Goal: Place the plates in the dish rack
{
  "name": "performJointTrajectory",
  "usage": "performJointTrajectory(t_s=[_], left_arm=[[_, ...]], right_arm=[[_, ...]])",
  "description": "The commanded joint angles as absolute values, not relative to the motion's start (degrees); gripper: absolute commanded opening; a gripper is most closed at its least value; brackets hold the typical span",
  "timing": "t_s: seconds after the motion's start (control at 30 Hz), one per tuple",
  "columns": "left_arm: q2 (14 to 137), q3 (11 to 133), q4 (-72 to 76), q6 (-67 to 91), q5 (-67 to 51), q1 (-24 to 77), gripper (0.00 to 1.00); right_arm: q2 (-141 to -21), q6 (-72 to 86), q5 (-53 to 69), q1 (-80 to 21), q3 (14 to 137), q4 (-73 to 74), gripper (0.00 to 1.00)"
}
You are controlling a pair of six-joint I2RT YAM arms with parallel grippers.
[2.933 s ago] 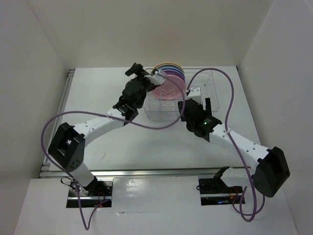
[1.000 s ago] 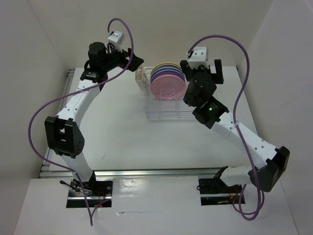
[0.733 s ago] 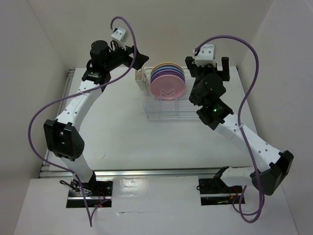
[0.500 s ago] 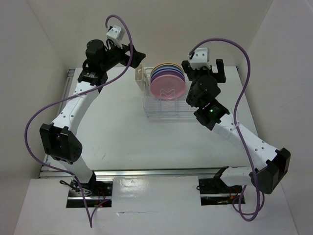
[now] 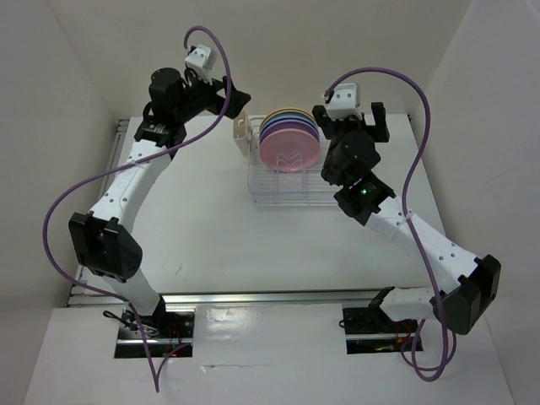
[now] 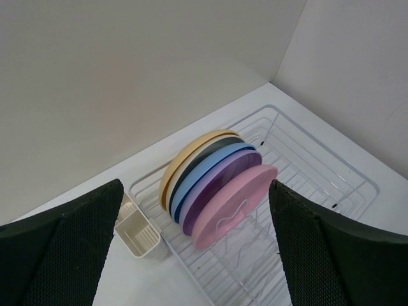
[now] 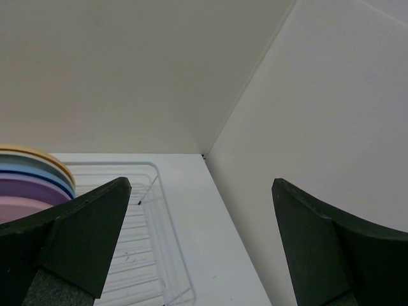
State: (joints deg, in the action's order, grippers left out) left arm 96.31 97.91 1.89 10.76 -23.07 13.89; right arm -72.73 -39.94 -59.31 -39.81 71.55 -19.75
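Observation:
Five plates [image 5: 288, 139] stand upright side by side in the white wire dish rack [image 5: 278, 196]. In the left wrist view they run from back to front: yellow-orange [image 6: 191, 145], cream, light blue [image 6: 213, 164], lilac purple [image 6: 224, 185], pink [image 6: 241, 203]. The white cutlery holder [image 6: 137, 233] sits on the rack's [image 6: 331, 185] left end. My left gripper [image 5: 234, 97] is open and empty, raised to the left of the rack. My right gripper [image 5: 348, 113] is open and empty, raised over the rack's right part. The right wrist view shows the plates' edges [image 7: 32, 175] and the rack's [image 7: 153, 242] empty right part.
White walls close in the table at the back [image 5: 270, 51] and on both sides. The right wall [image 7: 331, 127] stands close to the rack's right end. Purple cables [image 5: 422, 110] loop above both arms. A metal rail [image 5: 118, 160] runs along the table's left edge.
Earlier my left gripper was high above the rack's back left end and my right gripper was low beside the pink plate. Both have lifted and drawn apart; in the last half second they hardly move.

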Motion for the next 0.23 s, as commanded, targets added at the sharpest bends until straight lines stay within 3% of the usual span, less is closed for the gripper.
performJointTrajectory(t_s=[0.0, 0.2], left_arm=[[96.6, 101.1, 3.5, 11.0, -24.4, 13.6, 1.0], [97.6, 102.1, 3.5, 9.9, -24.4, 13.6, 1.0]], right_arm=[[-70.8, -39.8, -59.2, -39.6, 72.4, -22.7, 1.0], [-73.0, -40.4, -58.9, -39.6, 73.6, -20.8, 1.0]])
